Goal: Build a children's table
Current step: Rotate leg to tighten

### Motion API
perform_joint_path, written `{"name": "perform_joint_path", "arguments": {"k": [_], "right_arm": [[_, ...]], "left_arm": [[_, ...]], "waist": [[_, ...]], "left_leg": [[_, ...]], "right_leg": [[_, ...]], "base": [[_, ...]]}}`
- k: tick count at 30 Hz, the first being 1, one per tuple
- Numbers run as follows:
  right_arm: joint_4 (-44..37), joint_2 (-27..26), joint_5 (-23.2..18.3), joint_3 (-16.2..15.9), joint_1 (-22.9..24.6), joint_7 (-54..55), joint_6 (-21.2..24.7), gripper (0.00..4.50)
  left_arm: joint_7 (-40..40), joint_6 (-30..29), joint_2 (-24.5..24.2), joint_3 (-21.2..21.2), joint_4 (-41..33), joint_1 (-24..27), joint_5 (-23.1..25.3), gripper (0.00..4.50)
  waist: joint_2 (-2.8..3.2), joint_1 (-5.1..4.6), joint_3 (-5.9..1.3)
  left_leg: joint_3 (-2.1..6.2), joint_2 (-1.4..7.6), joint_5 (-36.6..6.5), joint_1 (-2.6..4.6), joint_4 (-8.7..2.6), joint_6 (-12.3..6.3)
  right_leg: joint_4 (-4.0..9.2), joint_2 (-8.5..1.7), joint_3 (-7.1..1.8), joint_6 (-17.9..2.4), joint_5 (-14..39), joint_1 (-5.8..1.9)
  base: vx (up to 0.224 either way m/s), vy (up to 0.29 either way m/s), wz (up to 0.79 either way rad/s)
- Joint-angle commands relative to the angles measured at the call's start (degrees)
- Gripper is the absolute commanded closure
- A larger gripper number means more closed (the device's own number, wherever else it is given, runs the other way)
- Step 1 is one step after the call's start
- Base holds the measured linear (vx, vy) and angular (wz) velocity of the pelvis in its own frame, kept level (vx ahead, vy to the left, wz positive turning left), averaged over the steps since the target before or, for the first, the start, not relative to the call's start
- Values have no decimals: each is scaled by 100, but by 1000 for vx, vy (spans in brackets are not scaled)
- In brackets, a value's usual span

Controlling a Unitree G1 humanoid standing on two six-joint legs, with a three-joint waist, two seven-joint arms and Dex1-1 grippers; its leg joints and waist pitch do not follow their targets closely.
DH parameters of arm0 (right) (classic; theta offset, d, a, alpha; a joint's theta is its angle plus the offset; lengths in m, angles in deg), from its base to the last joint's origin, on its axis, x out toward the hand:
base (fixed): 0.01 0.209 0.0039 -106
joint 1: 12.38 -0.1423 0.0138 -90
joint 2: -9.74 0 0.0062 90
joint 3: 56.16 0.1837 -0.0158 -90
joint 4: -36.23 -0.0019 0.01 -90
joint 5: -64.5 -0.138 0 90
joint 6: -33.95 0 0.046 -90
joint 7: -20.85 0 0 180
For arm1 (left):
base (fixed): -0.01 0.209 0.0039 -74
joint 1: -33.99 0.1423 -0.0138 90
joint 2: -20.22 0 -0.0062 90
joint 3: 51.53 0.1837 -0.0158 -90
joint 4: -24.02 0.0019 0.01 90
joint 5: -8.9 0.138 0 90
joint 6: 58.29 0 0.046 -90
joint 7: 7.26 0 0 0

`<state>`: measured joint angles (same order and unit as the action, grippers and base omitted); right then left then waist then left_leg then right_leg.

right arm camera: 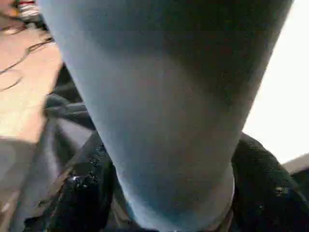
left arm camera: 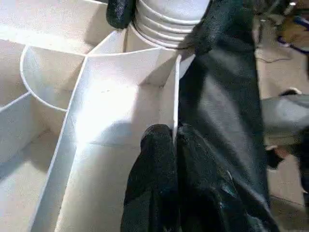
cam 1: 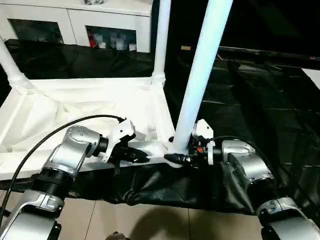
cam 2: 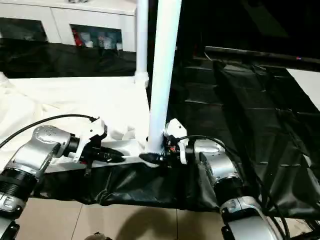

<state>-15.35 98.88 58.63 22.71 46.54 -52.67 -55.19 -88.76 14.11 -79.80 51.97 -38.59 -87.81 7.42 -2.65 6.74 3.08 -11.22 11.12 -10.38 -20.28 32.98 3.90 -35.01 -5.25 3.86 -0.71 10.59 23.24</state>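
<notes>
so the surface [cam 1: 260, 100] is a big work table under black sheeting, with a white cabinet [cam 1: 75, 22] with glass doors behind it and tan floor tiles [cam 1: 150, 222] at the near edge. the children's table top [cam 1: 75, 110] lies upside down on the left part of the black cover, ribbed underside facing up.

head views: three white legs stand up out of the corner sockets. the far leg [cam 1: 161, 40] is at the back corner, another leg [cam 1: 11, 65] leans out at the far left, and the near leg [cam 1: 202, 75] rises from the front corner closest to the robot. the right claw [cam 1: 181, 158] is clamped around the base of that near leg, right at the socket. the left claw [cam 1: 137, 155] sits just beside it on the table top's near rim. a black cable [cam 1: 45, 137] loops over the left forearm.

left wrist view: the left claw's two black fingers [left arm camera: 154, 193] are pressed together, pinching the thin rim wall [left arm camera: 175, 106] of the table top, one finger inside and one outside. ahead of them you can see the ribbed base of the near leg [left arm camera: 166, 19] seated in its corner, with the other claw's black fingers on both sides of it.

right wrist view: the near leg [right arm camera: 164, 106] is right up close, with a black finger [right arm camera: 82, 193] hugging each side of its bottom end.
</notes>
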Motion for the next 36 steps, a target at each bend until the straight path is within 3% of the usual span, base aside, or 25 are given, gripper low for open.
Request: {"name": "perform_joint_path", "arguments": {"k": [1,4,7,11,15,19,21,22,24,26,31,34,36], "right_arm": [[-110,-8,168,-481,57,-515,128,173],[-135,-4,151,-459,82,-519,145,178],[-121,-62,129,-390,113,-440,150,178],[30,-498,90,-77,161,787,142,178],[451,-903,221,220,55,2149,144,180],[892,-1246,398,416,-58,3391,133,180],[1292,-1727,420,714,-243,4626,19,180],[1314,-1766,420,734,-260,4707,-1,180],[1330,-1857,415,754,-300,4768,-89,180],[1268,-1889,384,737,-318,4598,-163,111],[1100,-1749,319,660,-304,4059,-243,73],[937,-1415,326,405,-215,3228,-381,66],[882,-1264,329,307,-179,2890,-443,66]], "left_arm": [[-80,-17,176,33,-100,-308,-309,450],[17,35,212,20,-68,-324,-294,450],[213,92,286,-39,-38,-321,-216,450],[1148,301,547,-210,100,-346,-24,450],[1735,288,771,-206,91,-357,138,450],[2297,232,1062,-171,161,-383,276,450],[2985,308,1477,-109,320,-433,474,450],[3037,315,1514,-102,329,-438,491,450],[3177,355,1618,-106,358,-458,506,450],[3203,428,1675,-100,403,-481,494,450],[2915,439,1558,-91,258,-442,457,450],[2457,543,1315,-38,171,-375,392,450],[2264,581,1209,0,150,-345,375,450]], "waist": [[67,-4,-361],[21,-1,-355],[23,8,-344],[-1,7,-348],[-23,-71,-339],[-10,-117,-346],[0,-172,-345],[41,-172,-354],[14,-167,-364],[8,-164,-358],[-8,-151,-347],[20,-143,-358],[3,-143,-368]], "left_leg": [[69,250,-1132,54,-377,-191],[72,247,-1143,39,-378,-201],[78,257,-1226,54,-386,-172],[94,242,-1230,55,-397,-96],[125,240,-1385,57,-430,60],[121,233,-1365,72,-433,97],[114,221,-1351,63,-438,153],[120,222,-1360,72,-436,178],[106,213,-1367,60,-420,96],[99,207,-1350,46,-415,4],[115,221,-1424,37,-432,-51],[106,215,-1320,34,-415,-116],[104,213,-1145,18,-399,-221]], "right_leg": [[339,-323,-267,-1480,701,-280],[352,-337,-264,-1458,844,-291],[382,-347,-268,-1376,1153,-271],[395,-358,-273,-1269,1273,-268],[434,-379,-276,-1092,1703,-252],[433,-365,-278,-1088,1540,-237],[431,-346,-286,-1094,1425,-228],[427,-359,-285,-1098,1425,-231],[426,-341,-283,-1079,1272,-252],[427,-336,-282,-1088,1194,-257],[447,-352,-279,-1019,1451,-257],[427,-342,-277,-1085,1179,-271],[387,-336,-272,-1186,857,-294]], "base": [[0,0,0],[0,0,0],[0,0,0],[0,0,0],[0,0,0],[0,0,0],[0,0,0],[0,0,0],[0,0,0],[0,0,0],[0,0,0],[0,0,0],[0,0,0]]}}
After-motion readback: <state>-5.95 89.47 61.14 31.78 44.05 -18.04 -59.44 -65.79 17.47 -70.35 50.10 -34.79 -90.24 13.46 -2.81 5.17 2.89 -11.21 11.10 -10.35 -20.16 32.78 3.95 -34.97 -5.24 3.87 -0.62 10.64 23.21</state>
